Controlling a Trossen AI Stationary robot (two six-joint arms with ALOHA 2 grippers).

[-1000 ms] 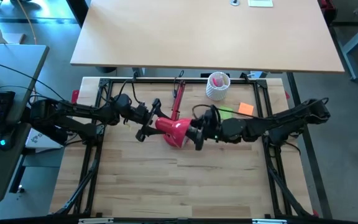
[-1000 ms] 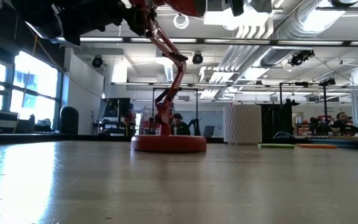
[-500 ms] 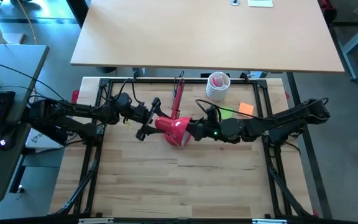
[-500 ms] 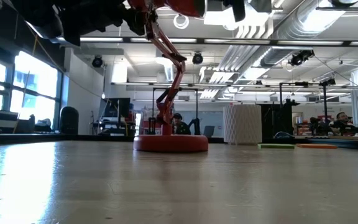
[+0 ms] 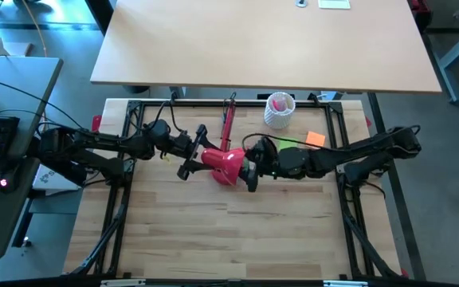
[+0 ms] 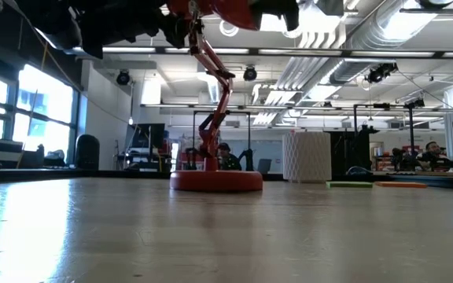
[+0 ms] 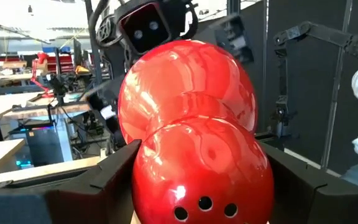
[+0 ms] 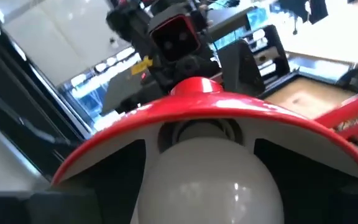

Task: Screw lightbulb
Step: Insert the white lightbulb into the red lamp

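The red desk lamp stands on its round base [image 6: 216,181] at the table's far middle, and its jointed arm [image 5: 227,127] rises to the red shade [image 5: 223,165]. My left gripper [image 5: 195,159] is shut on the back of the shade. The white lightbulb [image 8: 204,180] sits in the shade's mouth, in front of the socket [image 8: 197,134]. My right gripper [image 5: 249,171] is open around the bulb, coming from the shade's right. In the high view the shade and the gripper hide the bulb. My left gripper pinches the shade's rounded rear dome [image 7: 160,186] between its two fingers [image 7: 104,180], one on each side. It comes level from the table's left. The shade is held well above the table on the lamp's arm. My right gripper holds its two fingers open around the bulb's round glass [image 8: 160,186], one on each side. It comes about level from the table's right, pointing into the shade's mouth. The bulb's base end points at the socket; whether it is in the threads, I cannot tell.
A white perforated cup [image 5: 279,109] stands at the far right of the work area. An orange note [image 5: 315,139] and a green sheet [image 5: 292,143] lie beside it. The black frame rails [image 5: 126,183] run along the table's sides. Bare wood lies toward the near edge.
My right gripper has turned about its own long axis at the shade's mouth and has opened around the bulb. My left gripper has kept its hold on the shade.
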